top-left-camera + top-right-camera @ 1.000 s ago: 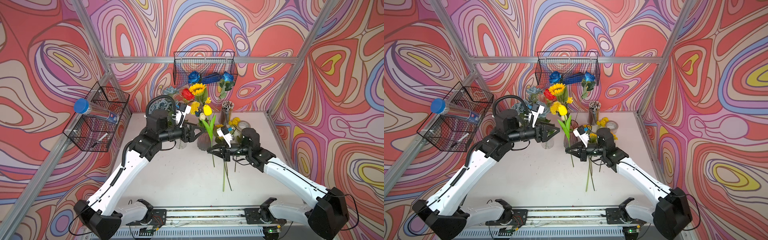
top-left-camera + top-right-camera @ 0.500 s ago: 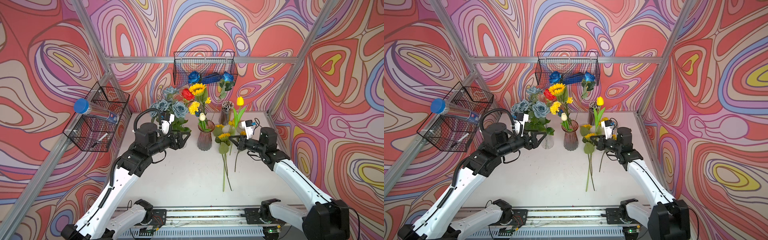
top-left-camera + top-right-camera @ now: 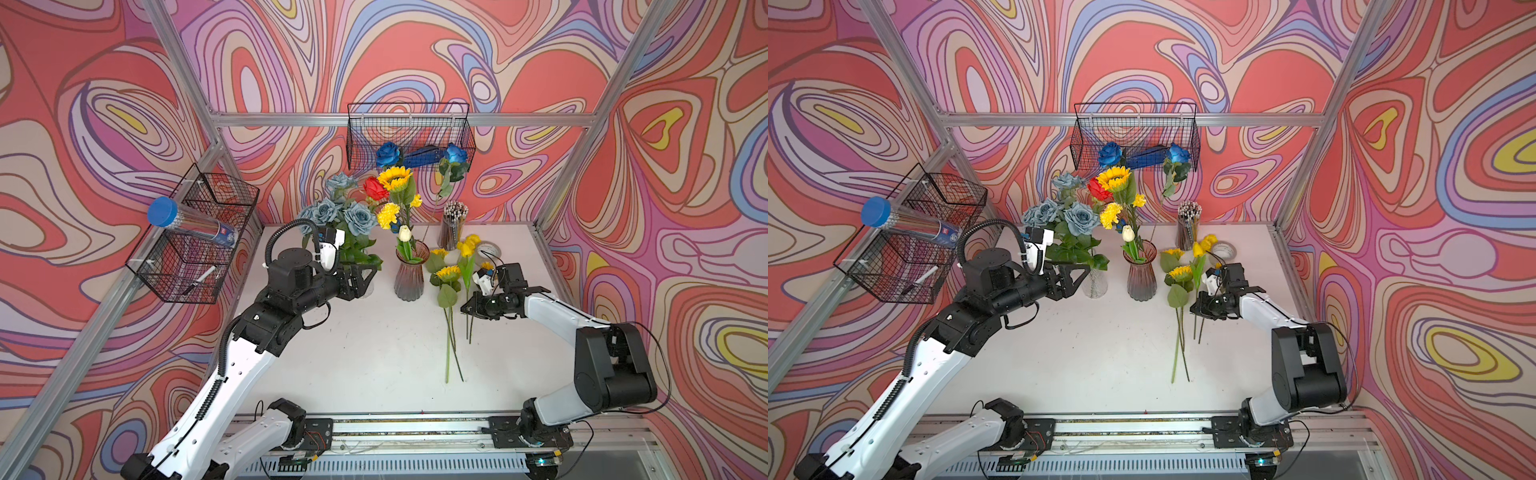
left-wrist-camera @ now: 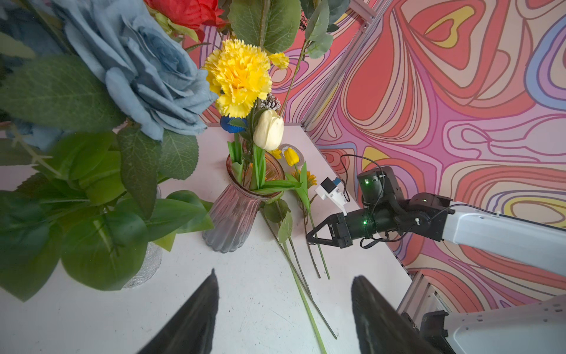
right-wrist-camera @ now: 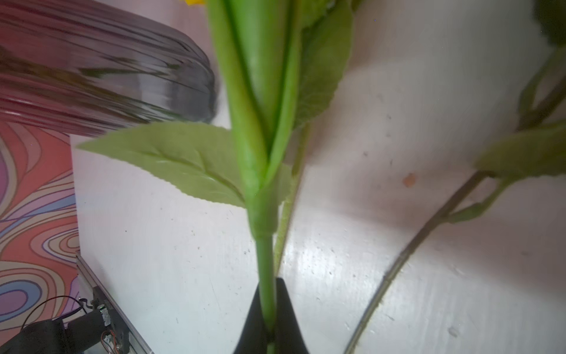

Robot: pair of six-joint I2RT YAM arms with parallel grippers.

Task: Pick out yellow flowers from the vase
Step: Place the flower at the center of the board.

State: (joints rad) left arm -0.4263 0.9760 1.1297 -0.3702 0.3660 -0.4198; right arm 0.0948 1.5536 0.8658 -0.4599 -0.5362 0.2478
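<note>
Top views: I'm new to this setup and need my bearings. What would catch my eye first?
The pink vase stands mid-table with a sunflower rising tall out of it. Right of it, yellow flowers lie on the table, and the right gripper is shut on the stem of a yellow tulip.

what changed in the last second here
The right gripper, shut on the yellow tulip stem throughout, carried it away from the pink vase toward the robot's right and lowered it beside the sunflower lying on the table. The left gripper, open, drew back from that vase toward the clear vase. The pink vase and its remaining flowers stayed put.
</note>
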